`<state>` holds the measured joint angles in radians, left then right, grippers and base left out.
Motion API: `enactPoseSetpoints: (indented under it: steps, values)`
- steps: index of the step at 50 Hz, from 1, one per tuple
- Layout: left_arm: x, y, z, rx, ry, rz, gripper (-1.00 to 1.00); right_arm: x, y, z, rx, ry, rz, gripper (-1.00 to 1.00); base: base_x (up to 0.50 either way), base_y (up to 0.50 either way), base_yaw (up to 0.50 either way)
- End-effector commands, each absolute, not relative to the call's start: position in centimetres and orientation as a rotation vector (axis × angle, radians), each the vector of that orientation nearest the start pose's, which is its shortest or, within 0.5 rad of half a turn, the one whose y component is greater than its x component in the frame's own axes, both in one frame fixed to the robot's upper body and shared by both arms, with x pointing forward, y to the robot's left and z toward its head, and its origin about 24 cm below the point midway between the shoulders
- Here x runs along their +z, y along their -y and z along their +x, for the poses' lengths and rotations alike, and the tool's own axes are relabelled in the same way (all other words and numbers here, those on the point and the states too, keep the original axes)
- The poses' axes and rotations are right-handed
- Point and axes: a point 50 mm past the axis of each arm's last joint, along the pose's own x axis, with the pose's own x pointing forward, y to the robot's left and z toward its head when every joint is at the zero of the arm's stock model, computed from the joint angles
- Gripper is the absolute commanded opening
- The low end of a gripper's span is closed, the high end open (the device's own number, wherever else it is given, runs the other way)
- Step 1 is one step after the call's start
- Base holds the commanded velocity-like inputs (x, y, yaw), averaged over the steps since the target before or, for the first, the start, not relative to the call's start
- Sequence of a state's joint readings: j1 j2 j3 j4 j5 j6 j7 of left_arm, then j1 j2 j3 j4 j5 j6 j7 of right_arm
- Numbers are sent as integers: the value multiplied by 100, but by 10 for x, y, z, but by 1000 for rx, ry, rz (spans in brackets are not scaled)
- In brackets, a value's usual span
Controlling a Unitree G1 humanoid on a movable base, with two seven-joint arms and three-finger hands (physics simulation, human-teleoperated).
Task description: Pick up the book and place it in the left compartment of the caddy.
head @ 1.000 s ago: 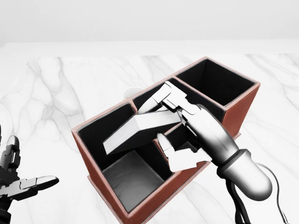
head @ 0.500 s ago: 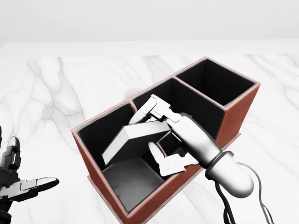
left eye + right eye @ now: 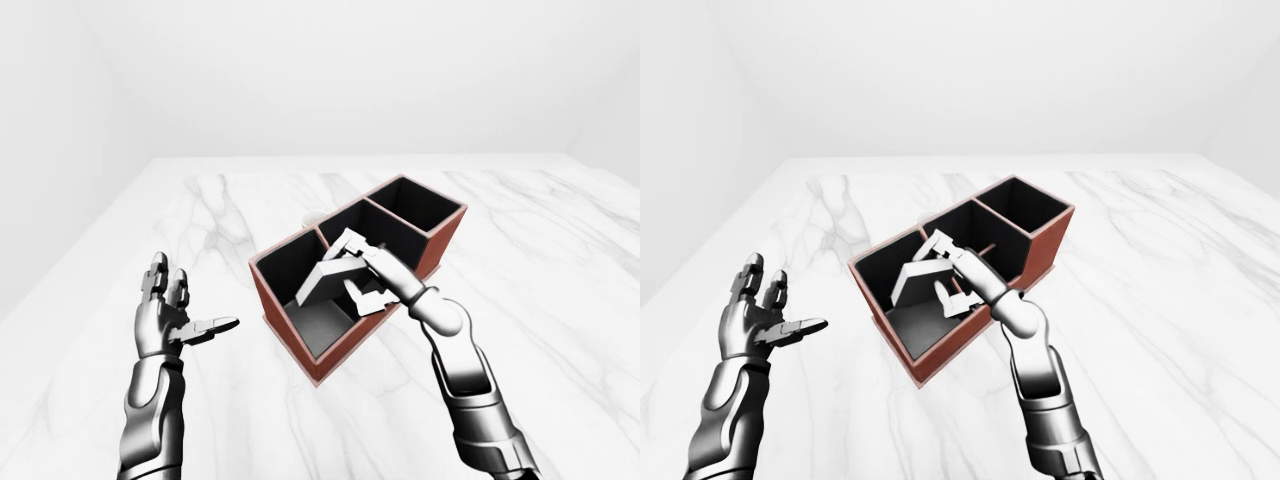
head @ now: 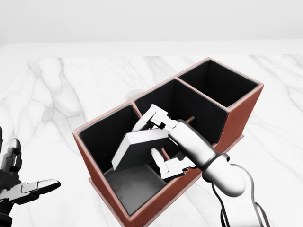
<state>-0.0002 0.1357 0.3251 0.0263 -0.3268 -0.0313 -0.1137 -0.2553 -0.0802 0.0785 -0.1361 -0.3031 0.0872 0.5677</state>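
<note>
The caddy (image 4: 236, 118) is a red-brown box with three black compartments, lying diagonally on the marble table. My right hand (image 4: 158, 137) is shut on the book (image 4: 135, 149), a light grey slab, tilted and held partway down inside the left compartment (image 4: 102, 137); fingers lie on top, thumb beneath. In the left-eye view the book (image 3: 325, 282) shows inside the caddy's left end (image 3: 268, 295). My left hand (image 3: 170, 315) is open and empty, held up left of the caddy, apart from it.
A small white round object (image 4: 132, 94) shows just behind the caddy's far wall, mostly hidden. The white marble table (image 3: 560, 270) stretches on all sides; its far edge meets a plain white wall.
My right hand has moved down and left with the book, lowering it deeper into the left compartment. The left hand has not moved.
</note>
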Motion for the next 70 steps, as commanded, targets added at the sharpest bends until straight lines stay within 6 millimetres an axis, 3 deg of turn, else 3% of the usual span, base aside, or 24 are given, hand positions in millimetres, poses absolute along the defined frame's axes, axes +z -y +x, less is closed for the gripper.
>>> enactPoseSetpoints:
  steps: [1, 35, 70]
  values:
    - [54, -249, 241, 210, 94, -182, 100, 120, 103, 286, 611, 209, -409, -100, 0, 0, 0]
    - [52, -250, 239, 210, 91, -185, 100, 83, 94, 296, 625, 35, -499, -100, 0, 0, 0]
    - [53, -248, 239, 201, 92, -186, 100, 77, 90, 301, 601, -2, -591, -100, 0, 0, 0]
